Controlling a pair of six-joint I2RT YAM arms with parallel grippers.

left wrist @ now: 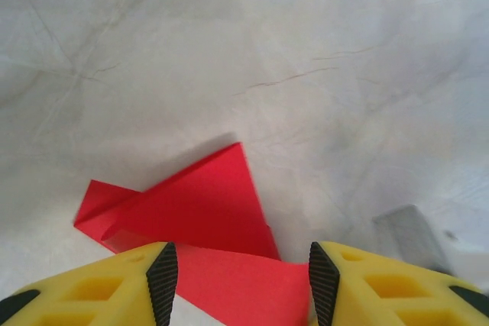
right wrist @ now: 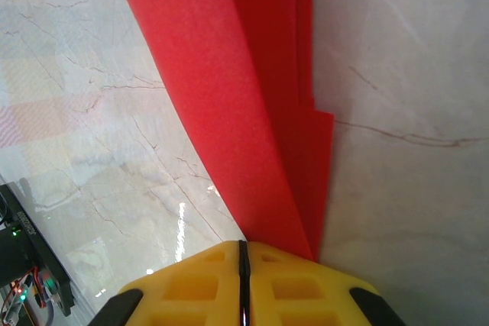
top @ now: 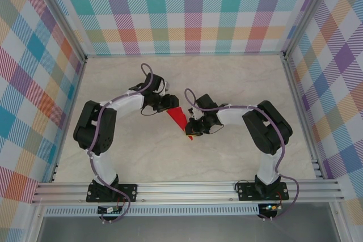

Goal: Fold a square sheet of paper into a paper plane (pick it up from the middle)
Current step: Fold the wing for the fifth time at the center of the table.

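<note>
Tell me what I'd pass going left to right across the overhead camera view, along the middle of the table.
Left arm's elbow → left gripper → folded red paper → right gripper, shut on the paper's near end → right arm's elbow.

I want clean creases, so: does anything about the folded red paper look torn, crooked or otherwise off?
No visible tears. The folded red paper in the shut right gripper has layers whose edges step apart, not flush.
</note>
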